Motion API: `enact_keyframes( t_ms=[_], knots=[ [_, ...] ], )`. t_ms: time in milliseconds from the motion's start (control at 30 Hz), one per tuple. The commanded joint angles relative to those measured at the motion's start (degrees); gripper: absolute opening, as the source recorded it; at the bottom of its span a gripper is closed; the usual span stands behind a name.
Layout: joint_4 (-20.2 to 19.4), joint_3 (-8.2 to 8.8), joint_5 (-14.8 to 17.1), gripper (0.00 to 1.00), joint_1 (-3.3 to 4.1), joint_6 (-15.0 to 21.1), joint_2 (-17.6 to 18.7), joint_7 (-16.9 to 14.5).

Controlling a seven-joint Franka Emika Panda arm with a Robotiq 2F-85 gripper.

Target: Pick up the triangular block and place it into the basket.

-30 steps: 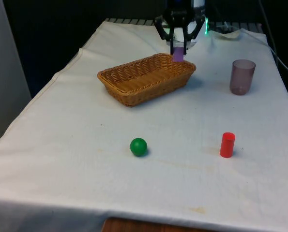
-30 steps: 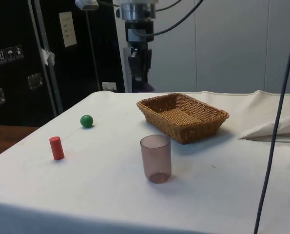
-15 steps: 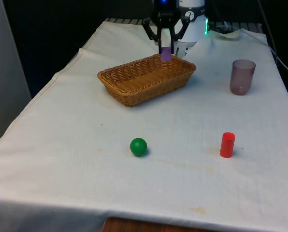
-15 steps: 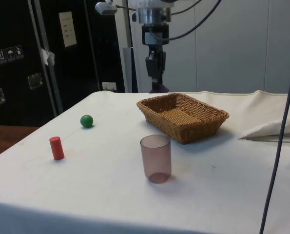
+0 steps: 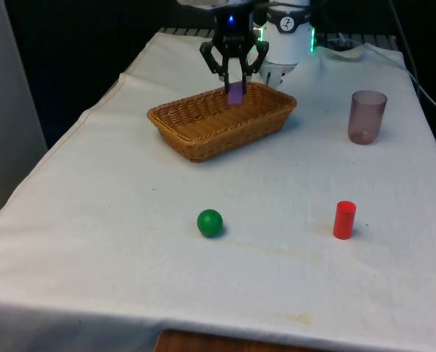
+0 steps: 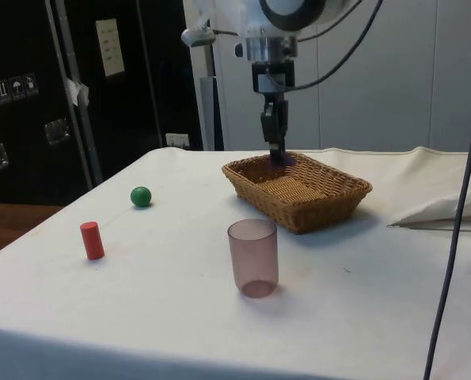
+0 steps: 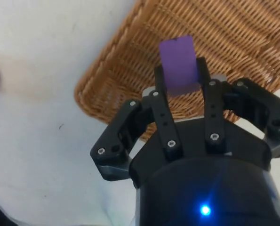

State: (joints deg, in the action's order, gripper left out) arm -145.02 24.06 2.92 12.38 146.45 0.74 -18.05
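My black gripper (image 5: 235, 89) is shut on a purple triangular block (image 5: 235, 93), holding it over the wicker basket (image 5: 203, 136). In the side view the gripper (image 6: 276, 155) hangs just above the basket (image 6: 330, 207), near its far rim, with the purple block (image 6: 280, 161) at the fingertips. From the wrist, the purple block (image 7: 178, 62) sticks out between the two fingers (image 7: 162, 81), with the basket's weave (image 7: 130, 70) beneath it.
A translucent mauve cup (image 5: 366, 116) stands at the front view's right. A red cylinder (image 5: 344, 219) and a green ball (image 5: 209, 222) sit on the white cloth nearer the front edge. A cable (image 6: 453, 229) hangs down in the side view.
The gripper has carried the purple block from beside the basket to over the basket, moving toward the front view's left and a little lower.
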Motion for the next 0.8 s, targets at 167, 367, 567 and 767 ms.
enact_keyframes(
  t_ms=[167,367,567,767],
  knots=[
    [-0.80,1.43,1.32,0.33,-0.34,3.04,2.64,-3.44],
    [-0.40,2.81,1.78,0.33,-0.40,4.47,4.64,-5.56],
    [-0.52,3.78,3.04,0.33,-0.29,6.93,5.84,-8.19],
    [-0.23,3.38,3.67,0.33,0.06,8.02,7.39,-8.14]
  ],
)
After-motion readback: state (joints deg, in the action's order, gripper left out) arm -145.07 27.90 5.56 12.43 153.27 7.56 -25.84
